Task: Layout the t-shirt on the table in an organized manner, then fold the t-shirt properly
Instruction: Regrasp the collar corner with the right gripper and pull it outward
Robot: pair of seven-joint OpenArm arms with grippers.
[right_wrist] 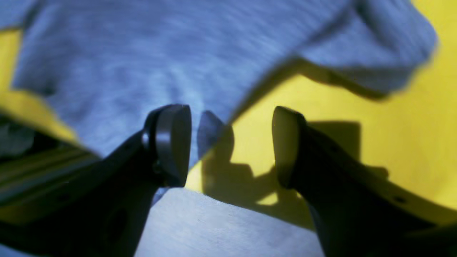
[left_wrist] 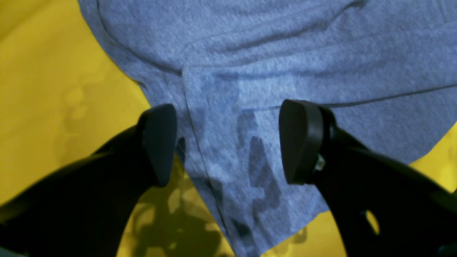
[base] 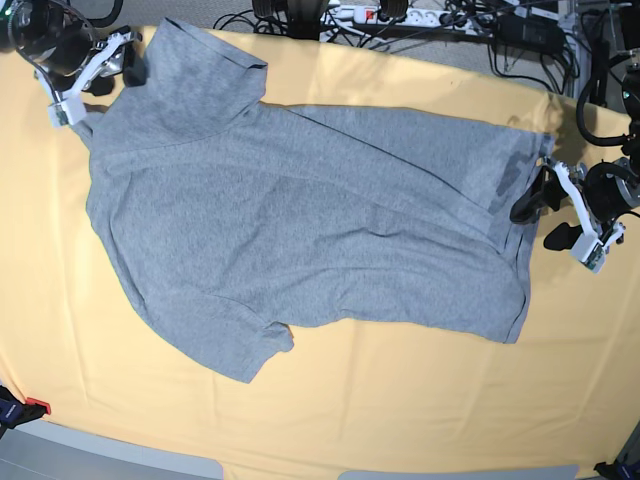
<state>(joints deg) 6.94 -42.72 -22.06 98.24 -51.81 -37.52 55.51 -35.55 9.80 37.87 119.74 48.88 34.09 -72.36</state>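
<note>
**Shirt flat, both grippers at its ends**

T-shirt (base: 300,220) lies across table (base: 400,400), long axis left-right in base view. Left gripper (left_wrist: 228,142) spread wide, straddling the hem corner, holding nothing. Right gripper (right_wrist: 230,146) likewise wide, empty, at the sleeve-shoulder edge.

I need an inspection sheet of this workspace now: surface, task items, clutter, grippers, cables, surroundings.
Surface: table under a pale orange cloth, faint creases.
Job's things: grey t-shirt spread out, plain side up; not yet folded.
Clutter: nothing seen on the cloth.
Grippers: left gripper open, straddling the shirt's corner; right gripper open at the shirt's edge near a sleeve.
Cables: tangle with a power strip behind the far edge.
Surroundings: red clamp at the near corner.
</note>
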